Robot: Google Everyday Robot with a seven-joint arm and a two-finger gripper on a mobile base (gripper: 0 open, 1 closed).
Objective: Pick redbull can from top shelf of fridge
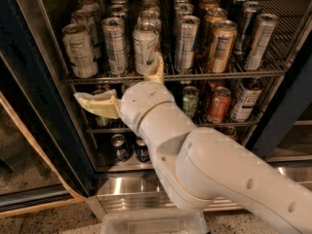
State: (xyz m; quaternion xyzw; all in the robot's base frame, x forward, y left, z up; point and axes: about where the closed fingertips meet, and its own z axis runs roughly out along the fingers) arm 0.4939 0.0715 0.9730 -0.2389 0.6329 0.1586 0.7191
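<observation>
The redbull can, tall, slim and silver with pale blue-grey panels, stands at the front of the top shelf of the fridge. It is between a wider white can with black text and a wider white can with a green-red logo. My gripper is open, in front of the shelf's front rail and just below the redbull can. One cream finger points left and the other points up in front of the green-red logo can. It holds nothing.
A slim silver can, a gold can and dark slim cans fill the top shelf to the right. Lower racks hold shorter cans. The open glass door stands left. A clear plastic bin sits at the bottom.
</observation>
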